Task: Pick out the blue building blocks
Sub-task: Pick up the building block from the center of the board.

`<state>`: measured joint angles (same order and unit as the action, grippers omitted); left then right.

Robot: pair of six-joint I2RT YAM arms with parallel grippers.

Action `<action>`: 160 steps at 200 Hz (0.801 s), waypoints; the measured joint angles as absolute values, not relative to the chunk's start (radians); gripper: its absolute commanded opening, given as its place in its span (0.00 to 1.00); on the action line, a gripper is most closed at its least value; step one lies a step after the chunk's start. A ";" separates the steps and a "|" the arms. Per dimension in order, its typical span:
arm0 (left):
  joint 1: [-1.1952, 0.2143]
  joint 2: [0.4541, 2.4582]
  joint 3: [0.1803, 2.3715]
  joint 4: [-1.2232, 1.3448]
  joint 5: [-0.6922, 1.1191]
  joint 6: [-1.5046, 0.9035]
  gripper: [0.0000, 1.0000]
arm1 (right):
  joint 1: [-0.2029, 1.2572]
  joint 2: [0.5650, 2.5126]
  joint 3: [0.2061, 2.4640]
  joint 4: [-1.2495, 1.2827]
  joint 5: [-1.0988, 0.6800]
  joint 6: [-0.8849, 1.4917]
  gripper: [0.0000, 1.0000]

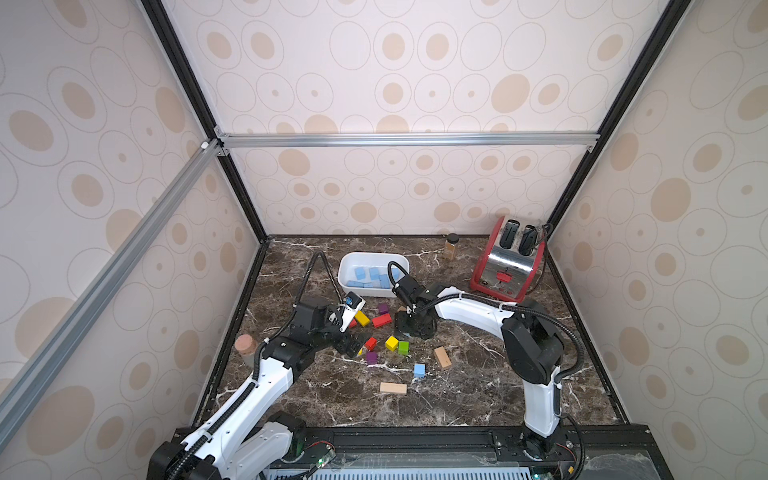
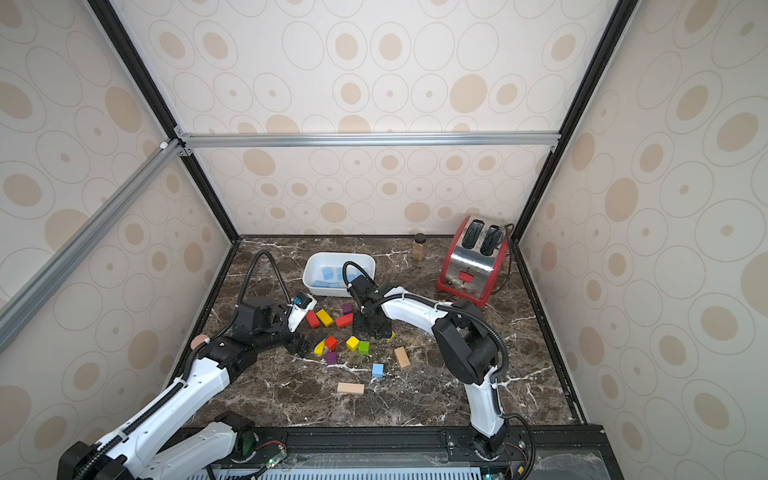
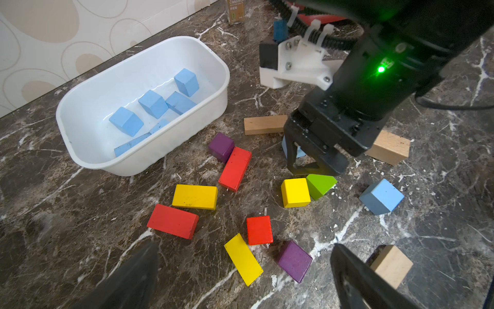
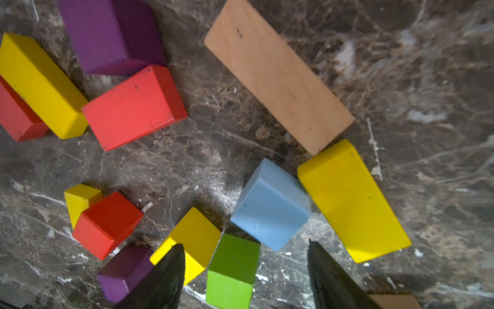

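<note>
The blue cube (image 4: 270, 206) under the right gripper (image 4: 245, 246) was hemmed in: a yellow brick (image 4: 352, 200) just beside one face, a green cube (image 4: 232, 267) and a tan plank (image 4: 278, 75) near its corners (little finger room there). The lone blue cube (image 1: 419, 370) stood apart on bare marble (image 1: 478, 395).

Link shells (image 1: 270, 374) were white, joint housings (image 1: 534, 349) black, ribbed black conduit (image 3: 344, 40) zip-tied on; one housing showed a green LED (image 3: 381, 69).
</note>
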<state>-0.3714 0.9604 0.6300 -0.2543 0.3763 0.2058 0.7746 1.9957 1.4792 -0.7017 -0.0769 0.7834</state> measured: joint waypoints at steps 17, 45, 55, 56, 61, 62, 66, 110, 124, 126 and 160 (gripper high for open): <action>-0.371 0.960 0.630 -0.252 0.376 0.206 0.99 | 0.770 2.008 1.486 -0.706 -0.065 0.793 0.72; -0.371 0.960 0.630 -0.249 0.375 0.206 0.99 | 0.763 2.024 1.493 -0.719 -0.047 0.804 0.69; -0.371 0.960 0.630 -0.249 0.374 0.206 0.99 | 0.760 2.033 1.500 -0.721 -0.043 0.804 0.67; -0.371 0.960 0.630 -0.249 0.374 0.206 0.99 | 0.760 2.034 1.501 -0.722 -0.041 0.805 0.67; -0.371 0.960 0.630 -0.249 0.373 0.206 0.99 | 0.759 2.038 1.505 -0.723 -0.038 0.804 0.67; -0.371 0.960 0.630 -0.249 0.373 0.206 0.99 | 0.759 2.039 1.506 -0.723 -0.038 0.805 0.66; -0.371 0.960 0.630 -0.249 0.372 0.206 0.99 | 0.758 2.041 1.509 -0.723 -0.035 0.805 0.66; -0.371 0.960 0.630 -0.250 0.368 0.206 0.99 | 0.751 2.069 1.546 -0.735 -0.009 0.807 0.60; -0.371 0.960 0.630 -0.250 0.367 0.206 0.99 | 0.751 2.079 1.558 -0.741 -0.001 0.808 0.58; -0.371 0.960 0.630 -0.250 0.367 0.206 0.99 | 0.751 2.081 1.558 -0.741 0.000 0.807 0.58; -0.371 0.959 0.630 -0.251 0.361 0.206 1.00 | 0.751 2.093 1.562 -0.760 0.008 0.807 0.54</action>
<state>-0.3714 0.9592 0.6300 -0.2512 0.3611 0.2062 0.7506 2.0926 1.5616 -0.7601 0.0078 0.8066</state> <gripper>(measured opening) 0.994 0.552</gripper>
